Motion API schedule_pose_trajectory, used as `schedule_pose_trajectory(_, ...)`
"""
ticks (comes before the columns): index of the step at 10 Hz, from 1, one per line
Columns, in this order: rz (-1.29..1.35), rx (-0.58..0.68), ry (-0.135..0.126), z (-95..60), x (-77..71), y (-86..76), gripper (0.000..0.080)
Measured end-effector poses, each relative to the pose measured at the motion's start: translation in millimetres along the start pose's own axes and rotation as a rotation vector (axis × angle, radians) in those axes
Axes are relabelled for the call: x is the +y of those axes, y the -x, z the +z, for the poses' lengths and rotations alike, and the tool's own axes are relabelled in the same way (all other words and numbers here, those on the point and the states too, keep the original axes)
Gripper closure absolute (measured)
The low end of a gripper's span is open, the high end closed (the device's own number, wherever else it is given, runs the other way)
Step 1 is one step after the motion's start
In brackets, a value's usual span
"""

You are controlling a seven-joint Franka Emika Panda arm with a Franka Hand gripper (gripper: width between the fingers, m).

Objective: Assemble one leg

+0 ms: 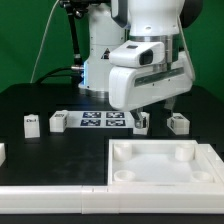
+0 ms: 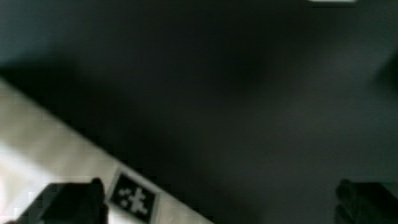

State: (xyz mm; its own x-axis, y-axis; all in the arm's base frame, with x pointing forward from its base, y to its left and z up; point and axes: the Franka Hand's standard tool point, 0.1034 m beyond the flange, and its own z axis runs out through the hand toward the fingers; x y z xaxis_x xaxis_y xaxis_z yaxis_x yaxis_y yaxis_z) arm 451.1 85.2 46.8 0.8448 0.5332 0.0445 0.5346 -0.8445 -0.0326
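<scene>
**Exterior view, left to right.** On the black table (image 1: pixel 40 100) four small white legs stand in a row across the middle of the frame. A first leg (image 1: pixel 31 123) is at centre left, with a second leg (image 1: pixel 58 120) just beside it. Next comes the marker board (image 1: pixel 105 121), with a third leg (image 1: pixel 141 122) just off its right end, and a fourth leg (image 1: pixel 178 122) is at centre right. The white tray (image 1: pixel 150 186) fills the lower right. No leg is seated in it, so I judge the task barely begun: grasping, carrying and fitting are all left. My pincer (image 1: pixel 150 112) hangs low between the third and fourth legs, and my own housing hides whether it touches.

**Wrist view.** My fingertips (image 2: pixel 71 205) stand well apart with nothing clamped, so the pincer is released. The blurred white surface (image 2: pixel 54 160) carrying one tag beside a fingertip may be board or leg; I cannot tell.
</scene>
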Motion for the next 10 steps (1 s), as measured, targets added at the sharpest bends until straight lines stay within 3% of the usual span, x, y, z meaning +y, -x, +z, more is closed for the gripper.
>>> schedule_pose_trajectory(2, 0.224, -0.002, -0.015, -1.6, -6.5, -3.8, 0.015)
schedule_pose_trajectory(4, 0.43, -0.004, -0.033, 0.6, -25.3, -6.9, 0.015)
schedule_pose_trajectory(5, 0.468, -0.003, -0.036, 0.7, -36.0, -11.1, 0.015)
schedule_pose_trajectory(8, 0.465, -0.004, -0.036, 1.1, -37.0, -11.2, 0.015)
schedule_pose_trajectory(9, 0.479, -0.004, -0.037, 1.7, -43.3, -11.5, 0.015)
schedule_pose_trajectory(10, 0.5, -0.008, -0.04, 5.7, -60.1, -6.3, 0.015)
